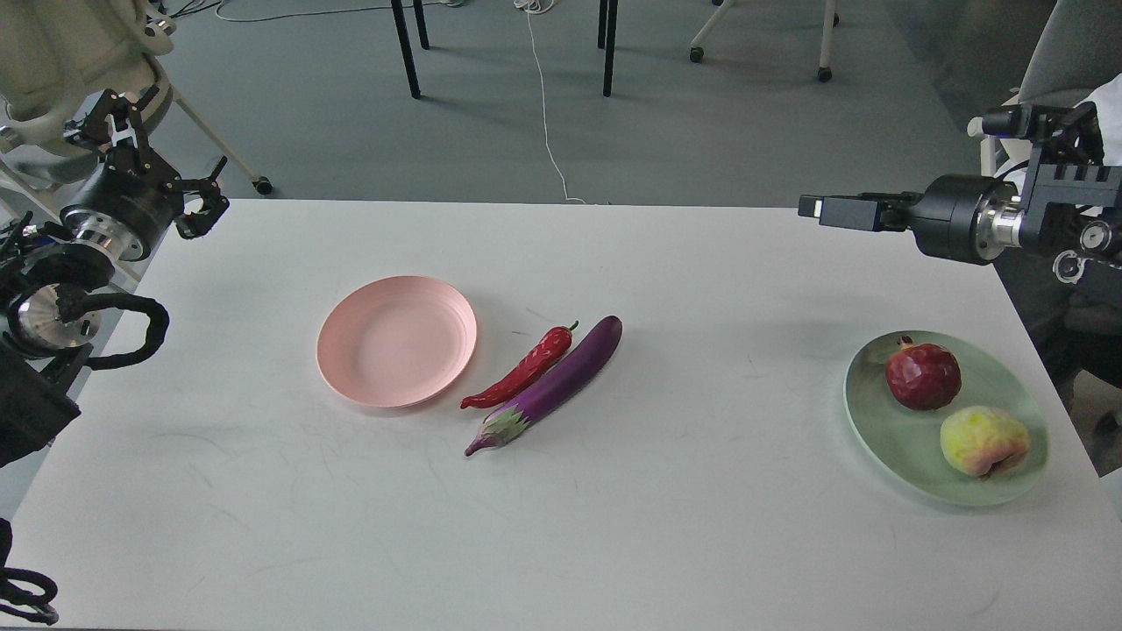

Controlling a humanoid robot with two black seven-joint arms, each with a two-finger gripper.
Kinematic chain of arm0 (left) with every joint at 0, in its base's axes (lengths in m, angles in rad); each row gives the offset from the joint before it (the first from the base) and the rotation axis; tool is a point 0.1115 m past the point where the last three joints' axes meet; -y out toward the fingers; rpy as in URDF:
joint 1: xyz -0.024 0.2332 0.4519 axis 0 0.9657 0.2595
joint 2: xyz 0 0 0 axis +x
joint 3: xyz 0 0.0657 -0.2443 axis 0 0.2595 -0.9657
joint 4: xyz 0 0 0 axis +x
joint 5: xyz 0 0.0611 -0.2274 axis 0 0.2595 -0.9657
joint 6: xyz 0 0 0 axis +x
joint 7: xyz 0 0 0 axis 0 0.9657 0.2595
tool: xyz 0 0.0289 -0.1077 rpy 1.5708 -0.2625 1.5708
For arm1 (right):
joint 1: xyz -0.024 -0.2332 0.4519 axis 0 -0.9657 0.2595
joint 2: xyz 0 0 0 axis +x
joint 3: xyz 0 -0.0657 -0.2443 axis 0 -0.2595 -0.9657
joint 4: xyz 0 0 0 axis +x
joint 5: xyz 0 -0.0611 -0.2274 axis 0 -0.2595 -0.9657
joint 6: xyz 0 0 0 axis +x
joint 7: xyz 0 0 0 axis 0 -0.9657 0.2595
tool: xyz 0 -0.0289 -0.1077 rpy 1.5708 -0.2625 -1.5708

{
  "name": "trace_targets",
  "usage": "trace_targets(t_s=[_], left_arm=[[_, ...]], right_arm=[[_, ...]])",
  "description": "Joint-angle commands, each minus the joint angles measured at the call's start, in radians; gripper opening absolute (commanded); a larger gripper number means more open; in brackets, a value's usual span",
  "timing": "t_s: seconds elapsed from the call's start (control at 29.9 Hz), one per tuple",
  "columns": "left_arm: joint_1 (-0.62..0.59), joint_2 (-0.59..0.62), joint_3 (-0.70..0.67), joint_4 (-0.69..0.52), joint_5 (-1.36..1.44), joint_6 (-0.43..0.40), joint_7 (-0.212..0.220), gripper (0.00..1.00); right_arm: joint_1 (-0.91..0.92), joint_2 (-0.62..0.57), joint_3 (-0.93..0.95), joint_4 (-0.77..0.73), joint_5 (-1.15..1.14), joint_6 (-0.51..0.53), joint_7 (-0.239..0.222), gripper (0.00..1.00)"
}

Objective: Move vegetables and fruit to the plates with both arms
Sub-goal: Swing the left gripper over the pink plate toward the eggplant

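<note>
The purple eggplant (561, 379) and the red chili pepper (523, 370) lie side by side at the table's middle, just right of the empty pink plate (396, 340). The dark red pomegranate (922, 375) and the yellow-green fruit (983, 441) rest on the green plate (881, 429) at the right edge. My right gripper (820, 209) is empty and hangs high above the table, behind and left of the green plate; its fingers overlap side-on. My left gripper (162, 158) is open and empty over the table's far left corner.
The white table (614, 526) fills the view. Beyond its far edge are a grey floor, black table legs (405, 48), a white cable (548, 131) and chair casters. A beige chair (53, 53) stands at far left and a grey chair with white cloth (1065, 53) at far right.
</note>
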Motion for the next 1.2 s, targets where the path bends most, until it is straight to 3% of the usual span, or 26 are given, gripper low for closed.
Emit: trace_targets(t_s=[0.0, 0.1, 0.3, 0.43, 0.7, 0.8, 0.9, 0.97, 1.17], left_arm=[[-0.023, 0.000, 0.019, -0.075, 0.155, 0.000, -0.001, 0.99], [-0.029, 0.036, 0.020, -0.203, 0.284, 0.000, 0.003, 0.99], [-0.022, 0.163, 0.092, -0.622, 0.592, 0.000, 0.022, 0.99], [-0.022, 0.194, 0.134, -0.783, 0.793, 0.021, 0.026, 0.99], [-0.013, 0.069, 0.160, -0.816, 1.200, 0.056, 0.026, 0.98], [-0.032, -0.015, 0.161, -0.816, 1.284, 0.081, 0.047, 0.98], [-0.052, -0.088, 0.172, -0.813, 1.402, 0.082, 0.127, 0.98], [-0.052, -0.115, 0.184, -0.811, 1.499, 0.082, 0.157, 0.98], [-0.054, -0.175, 0.296, -0.808, 1.824, 0.082, 0.162, 0.97]], right_arm=[[-0.113, 0.045, 0.195, -0.053, 0.111, 0.000, 0.000, 0.98], [-0.186, 0.067, 0.340, -0.070, 0.200, 0.000, 0.000, 0.98], [-0.315, 0.068, 0.535, -0.047, 0.491, 0.018, 0.000, 0.99], [-0.363, 0.054, 0.589, -0.048, 0.687, 0.072, 0.000, 0.99], [-0.554, 0.016, 0.741, -0.056, 0.930, 0.320, 0.000, 0.99], [-0.656, 0.015, 0.834, -0.058, 0.958, 0.389, 0.000, 0.99], [-0.742, 0.015, 0.922, -0.077, 0.961, 0.389, 0.000, 0.99], [-0.789, 0.016, 0.971, -0.081, 0.973, 0.389, 0.000, 0.99], [-0.878, 0.027, 1.054, -0.081, 0.987, 0.389, 0.000, 0.99]])
